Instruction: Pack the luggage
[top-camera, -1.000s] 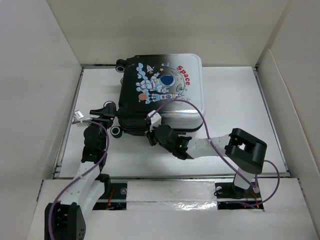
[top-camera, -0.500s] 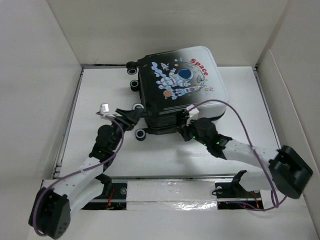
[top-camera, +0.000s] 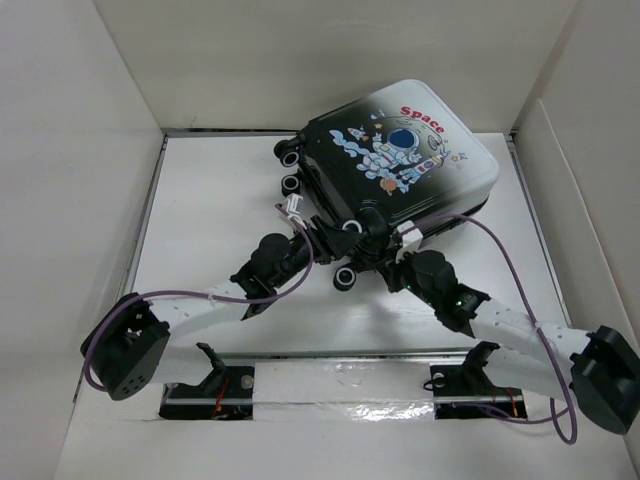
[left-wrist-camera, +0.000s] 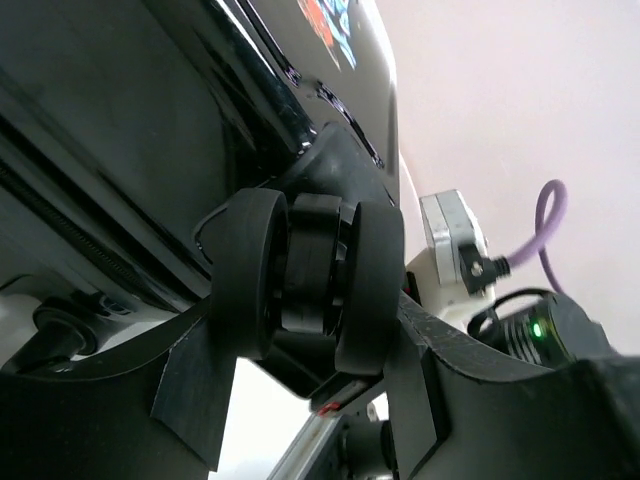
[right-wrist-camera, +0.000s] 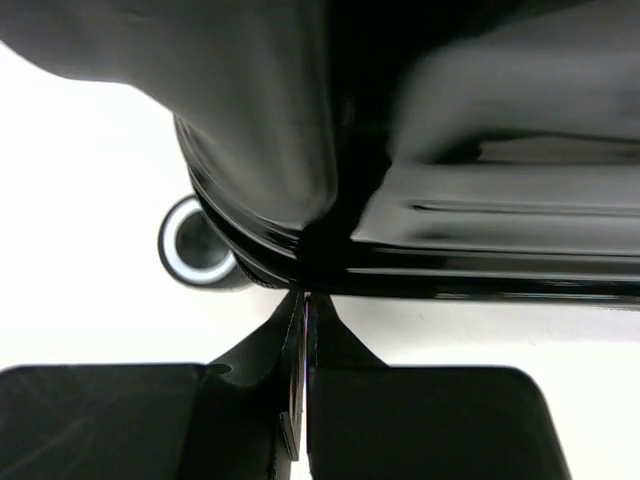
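The luggage (top-camera: 400, 165) is lying closed, printed shell up, at the back right of the worktop (top-camera: 200, 200). It is turned at an angle, and you are working at its near left corner. Your left gripper (left-wrist-camera: 312, 312) is clamping its jaws on either side of a twin caster wheel (left-wrist-camera: 310, 260), with the fingers (left-wrist-camera: 190, 390) bearing on both discs. Your right gripper (right-wrist-camera: 303, 345) is showing its jaws pressed together, tips just under the shell's lower edge. Whether they are pinching anything thin there is not showing. A white-rimmed wheel (right-wrist-camera: 195, 245) is sitting just beside those tips. Judging from this, the packing itself is looking finished or nearly so: the two halves are meeting along the seam and no item for packing is showing outside the case. You cannot tell from these views what is inside or whether the zip is run all the way round. Setting the case straight or upright is probably what is remaining. Both arms are crowding the same corner, nearly touching, so any swing of one is risking the other. The purple cable (top-camera: 500, 235) is looping close over the shell's near edge, and the side wall (top-camera: 575, 200) is standing near the case's right end, leaving little room to turn it that way.
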